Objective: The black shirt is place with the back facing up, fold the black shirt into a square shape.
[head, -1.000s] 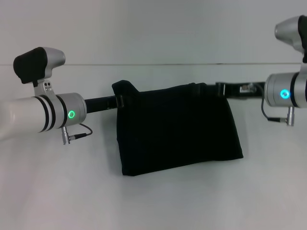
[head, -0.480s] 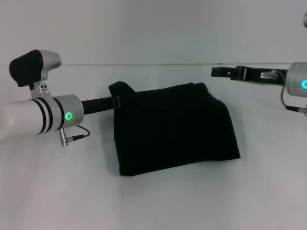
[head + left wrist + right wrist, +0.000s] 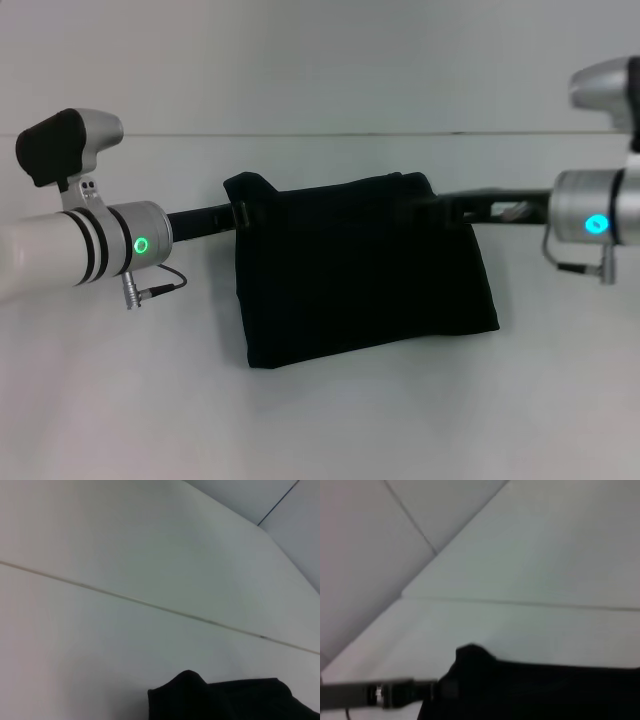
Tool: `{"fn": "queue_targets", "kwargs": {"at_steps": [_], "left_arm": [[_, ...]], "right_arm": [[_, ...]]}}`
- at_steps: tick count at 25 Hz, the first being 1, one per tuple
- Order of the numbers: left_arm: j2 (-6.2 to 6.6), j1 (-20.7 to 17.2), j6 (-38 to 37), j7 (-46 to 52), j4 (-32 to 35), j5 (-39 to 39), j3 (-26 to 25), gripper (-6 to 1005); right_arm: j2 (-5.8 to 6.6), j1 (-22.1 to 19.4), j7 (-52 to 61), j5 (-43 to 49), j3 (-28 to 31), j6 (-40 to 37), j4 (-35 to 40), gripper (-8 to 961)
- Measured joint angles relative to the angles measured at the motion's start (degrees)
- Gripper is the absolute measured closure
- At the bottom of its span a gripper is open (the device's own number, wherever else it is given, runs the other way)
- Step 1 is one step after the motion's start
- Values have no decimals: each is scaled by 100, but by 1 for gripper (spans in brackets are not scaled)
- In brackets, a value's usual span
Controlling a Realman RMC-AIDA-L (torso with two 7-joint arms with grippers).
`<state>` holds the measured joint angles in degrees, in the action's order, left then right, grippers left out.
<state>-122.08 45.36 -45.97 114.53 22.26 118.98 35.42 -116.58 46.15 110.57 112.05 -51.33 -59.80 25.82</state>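
Observation:
The black shirt [image 3: 360, 270] lies folded into a rough rectangle in the middle of the white table [image 3: 330, 420]. Its far left corner stands up in a small peak. My left gripper [image 3: 245, 213] reaches in from the left and is shut on that corner. From the right, my right gripper [image 3: 437, 208] has its tip above the shirt's far right corner, dark against the cloth. The left wrist view shows the shirt's peak [image 3: 220, 700] and far edge, with bare table beyond. The right wrist view shows the shirt's edge [image 3: 535, 690] and, farther off, the left arm's gripper [image 3: 395, 692].
A thin seam crosses the white tabletop just behind the shirt. Bare tabletop lies in front of the shirt and to either side, under both arms.
The right gripper was already open, rose a little, and is now closing above the shirt's far right corner. The left gripper and shirt have shifted slightly left.

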Motion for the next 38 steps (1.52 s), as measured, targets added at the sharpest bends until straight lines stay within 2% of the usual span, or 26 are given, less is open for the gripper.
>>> {"fn": "queue_targets", "kwargs": {"at_steps": [4, 11, 13, 22, 33, 38], "left_arm": [[0, -12, -27, 0, -7, -24, 9, 922], [-21, -57, -89, 0, -20, -25, 33, 918], [-25, -75, -107, 0, -21, -25, 30, 916], [-26, -123, -90, 0, -21, -10, 9, 910], [-26, -133, -113, 0, -16, -25, 9, 903], [-25, -71, -115, -2, 12, -25, 23, 900]], "right_arm": [[-198, 38, -134, 197, -185, 520, -88, 444], [-274, 104, -159, 243, -669, 1469, -302, 675], [-281, 104, -161, 244, -820, 1704, -304, 910], [-281, 22, -323, 213, -763, 1856, -104, 954], [-266, 33, -277, 208, -531, 630, 120, 954], [-295, -135, -341, 105, -500, 604, 202, 955]]}}
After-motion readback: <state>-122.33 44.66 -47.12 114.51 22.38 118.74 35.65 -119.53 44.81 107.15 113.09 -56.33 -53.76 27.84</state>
